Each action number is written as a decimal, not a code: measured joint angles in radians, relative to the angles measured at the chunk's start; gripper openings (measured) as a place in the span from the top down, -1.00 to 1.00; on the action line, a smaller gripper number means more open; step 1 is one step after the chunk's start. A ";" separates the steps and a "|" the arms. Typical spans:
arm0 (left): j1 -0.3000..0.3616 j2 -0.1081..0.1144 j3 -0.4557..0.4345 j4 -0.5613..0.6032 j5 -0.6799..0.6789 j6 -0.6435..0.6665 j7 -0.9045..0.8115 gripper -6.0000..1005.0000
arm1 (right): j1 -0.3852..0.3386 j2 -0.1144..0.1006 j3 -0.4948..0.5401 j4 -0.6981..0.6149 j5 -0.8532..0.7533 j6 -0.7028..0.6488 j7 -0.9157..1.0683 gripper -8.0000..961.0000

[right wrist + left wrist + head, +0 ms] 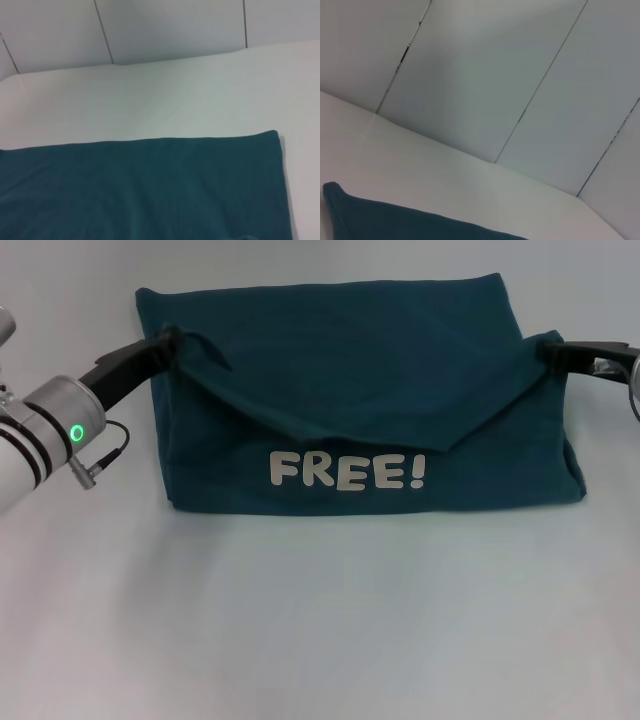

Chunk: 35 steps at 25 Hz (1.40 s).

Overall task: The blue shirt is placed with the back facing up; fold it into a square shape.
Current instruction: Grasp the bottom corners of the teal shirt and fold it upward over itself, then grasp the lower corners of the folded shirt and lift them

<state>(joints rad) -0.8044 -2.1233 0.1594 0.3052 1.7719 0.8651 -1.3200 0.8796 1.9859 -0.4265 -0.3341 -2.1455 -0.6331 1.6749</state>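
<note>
Left pincer (168,342) clenches the blue shirt (350,370) at its left edge; right pincer (548,352) grasps its right edge, fingertips buried in cloth. White "FREE!" lettering (347,471) shows on the shirt's near panel.

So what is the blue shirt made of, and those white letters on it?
The blue shirt looks like soft, matte cloth, maybe cotton or fleece: it sags and creases where the left gripper and right gripper pinch it. The FREE! letters look like a flat, off-white print laid on the fabric.
</note>
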 joint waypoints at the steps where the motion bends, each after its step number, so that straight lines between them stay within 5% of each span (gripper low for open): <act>1: -0.001 0.000 0.001 0.000 0.001 0.000 0.000 0.72 | 0.000 0.001 0.000 0.000 0.000 0.000 -0.001 0.72; 9: -0.004 0.006 0.035 0.016 -0.002 -0.001 -0.008 0.69 | -0.002 0.005 -0.004 -0.010 -0.005 0.000 -0.011 0.69; 12: 0.004 0.010 0.031 0.036 -0.031 -0.001 -0.010 0.26 | -0.002 0.002 -0.012 -0.014 -0.004 0.001 -0.011 0.50; 17: 0.031 0.011 0.039 0.086 -0.062 0.009 -0.050 -0.19 | -0.001 -0.003 -0.019 -0.025 -0.002 -0.006 -0.005 0.07; 21: 0.059 0.011 0.040 0.123 -0.071 0.029 -0.081 -0.35 | -0.002 -0.005 -0.023 -0.026 -0.001 -0.008 -0.002 -0.19; 29: 0.104 0.011 0.045 0.144 -0.113 0.062 -0.086 -0.63 | -0.003 -0.012 -0.025 -0.026 0.000 -0.017 0.001 -0.21; 35: 0.161 0.010 0.177 0.152 -0.103 0.056 -0.083 -0.72 | -0.029 -0.021 -0.025 -0.031 -0.001 -0.119 0.018 -0.21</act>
<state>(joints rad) -0.6431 -2.1138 0.3364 0.4571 1.6693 0.9214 -1.4027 0.8509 1.9649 -0.4516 -0.3652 -2.1463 -0.7521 1.6928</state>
